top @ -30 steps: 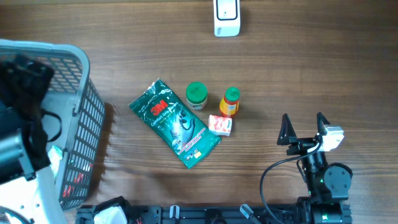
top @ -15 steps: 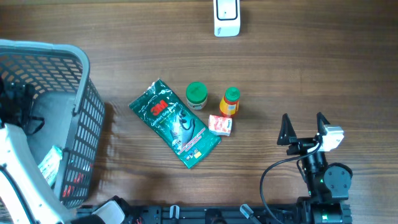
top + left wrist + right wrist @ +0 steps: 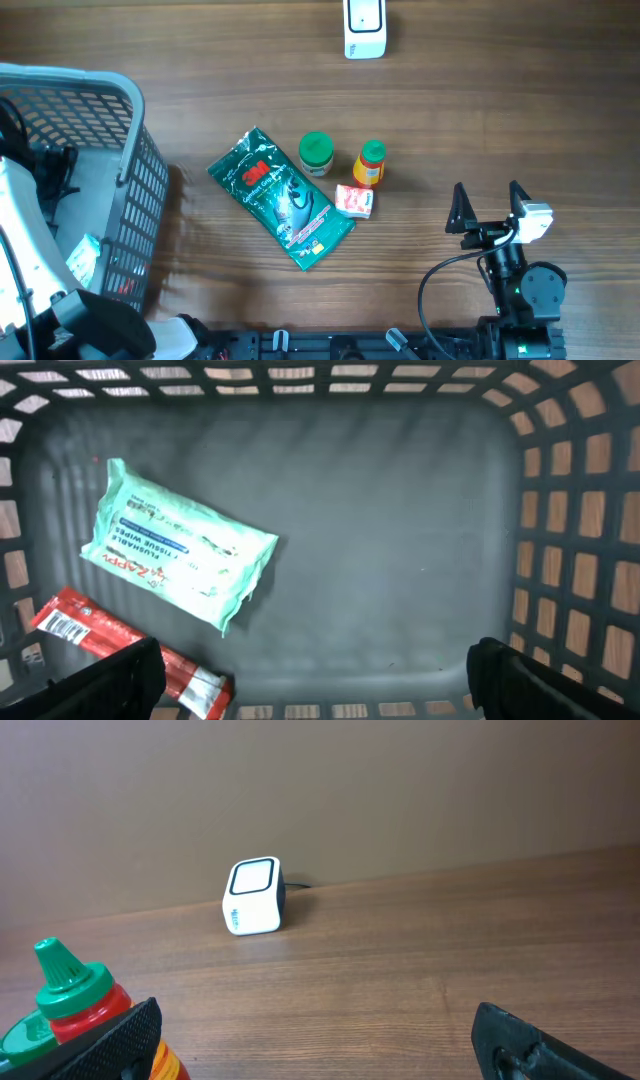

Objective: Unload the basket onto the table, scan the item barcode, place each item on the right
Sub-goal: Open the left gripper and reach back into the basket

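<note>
Four items sit mid-table; I judge the green pouch (image 3: 282,212) light, floppy and slick, best pinched at a crimped end. My left gripper (image 3: 320,690) hangs over the basket (image 3: 130,110), my right gripper (image 3: 488,195) near right, both wide open, empty. The jar (image 3: 316,152) and bottle (image 3: 369,163) crowd its right; bare wood (image 3: 480,100) runs to the far scanner (image 3: 365,27).

From overhead my left arm (image 3: 25,230) covers much of the basket (image 3: 140,210), whose left side runs off frame; I get only a corner of the wipes pack (image 3: 81,262) there. The scanner (image 3: 364,35) is cropped by the top edge. On the left wrist view the red packet (image 3: 80,632) sits partly behind the left gripper (image 3: 318,690), with just the tips of its fingers (image 3: 110,680) in frame. On the right wrist view the orange bottle (image 3: 85,1010) is cut off low left. Overhead, the small box (image 3: 354,201) has print too small to read
</note>
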